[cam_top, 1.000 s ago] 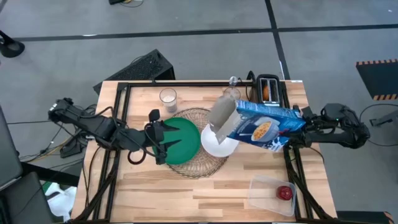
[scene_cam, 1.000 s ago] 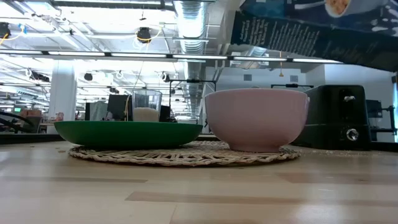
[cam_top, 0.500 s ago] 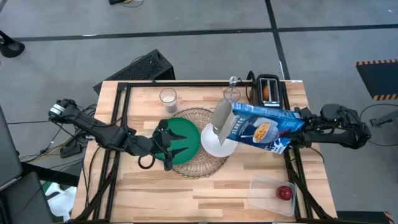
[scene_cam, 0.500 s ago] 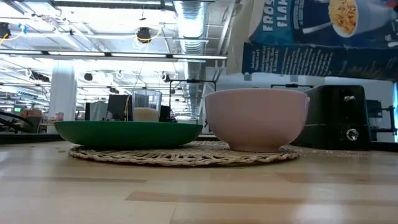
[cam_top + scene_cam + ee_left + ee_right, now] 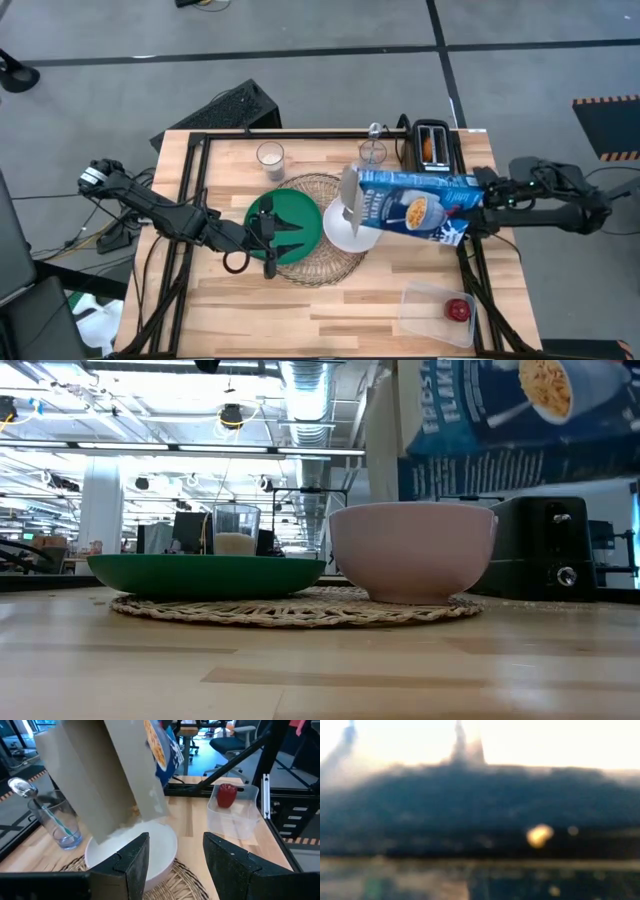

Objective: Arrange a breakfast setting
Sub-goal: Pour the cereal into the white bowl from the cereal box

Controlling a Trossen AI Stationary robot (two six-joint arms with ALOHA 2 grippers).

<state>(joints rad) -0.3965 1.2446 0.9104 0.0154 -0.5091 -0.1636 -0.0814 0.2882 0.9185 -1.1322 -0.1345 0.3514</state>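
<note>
My right gripper (image 5: 482,194) is shut on the blue-white carton (image 5: 415,205), which is tipped with its open end (image 5: 350,196) over the white bowl (image 5: 350,236). The bowl and the green plate (image 5: 300,215) stand on the round woven mat (image 5: 318,268). My left gripper (image 5: 288,237) hovers open over the plate, fingers pointing at the bowl (image 5: 131,851). In the low view the carton (image 5: 510,420) hangs above the bowl (image 5: 412,550). The right wrist view is filled by a dark blur. My right gripper holds the carton at its closed bottom end (image 5: 466,198), coming level from the table's right side. The carton is lifted clear and slopes down toward its open end above the bowl. The fingers themselves are hidden by the carton and the wrist.
A glass with white contents (image 5: 269,157) and a glass with a spoon (image 5: 372,150) stand at the far side. The black toaster (image 5: 432,146) is at the far right. A clear tub (image 5: 440,312) with the red apple (image 5: 459,309) sits near the front right.
My right gripper has tipped the carton further, and its open end has swung down toward the bowl. My left gripper has gone toward the table's right edge, from the plate's left rim to over the plate.
</note>
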